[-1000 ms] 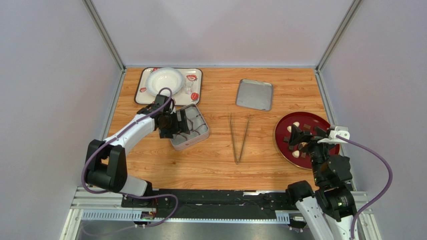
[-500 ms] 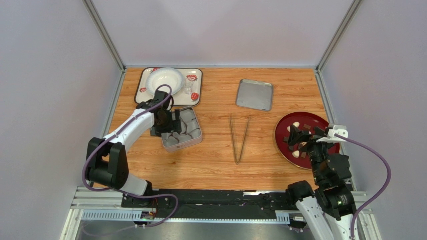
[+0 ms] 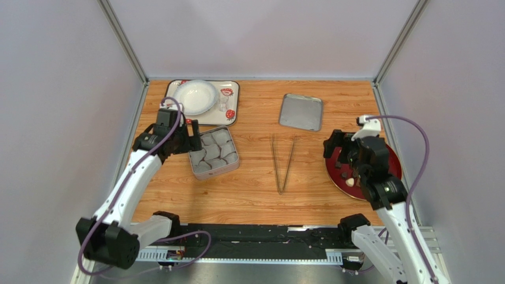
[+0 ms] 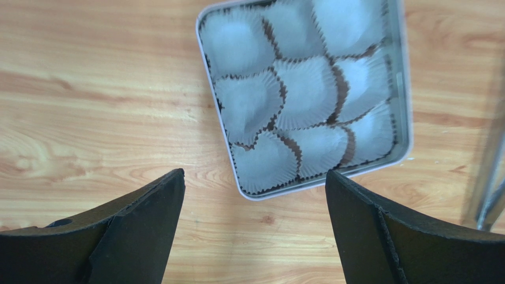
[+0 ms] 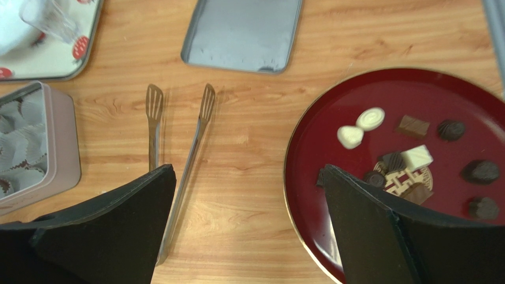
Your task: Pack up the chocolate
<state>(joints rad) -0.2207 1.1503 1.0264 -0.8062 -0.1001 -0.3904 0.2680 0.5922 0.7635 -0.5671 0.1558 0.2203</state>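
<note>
The chocolate (image 5: 415, 157), dark brown pieces and a few cream-white ones, lies on a red plate (image 5: 332, 148) at the right; one white piece (image 3: 350, 182) shows in the top view. An open square tin (image 3: 214, 174) lined with empty grey paper cups (image 4: 308, 89) lies flat at the left. My left gripper (image 3: 189, 137) is open and empty, raised just left of the tin; the left wrist view (image 4: 255, 177) shows it too. My right gripper (image 3: 341, 147) is open and empty above the plate's left edge (image 3: 335, 174), as the right wrist view (image 5: 249, 171) shows.
Metal tongs (image 3: 283, 163) lie in the middle between tin and plate. The tin's lid (image 3: 301, 112) lies at the back. A strawberry-patterned tray (image 3: 232, 89) at the back left holds a white bowl (image 3: 194, 96) and a small glass (image 3: 222, 105).
The tin, at my open left gripper a second ago, now lies a little further left; the left gripper has risen and drawn back left. My right gripper came down and moved toward the plate's far left.
</note>
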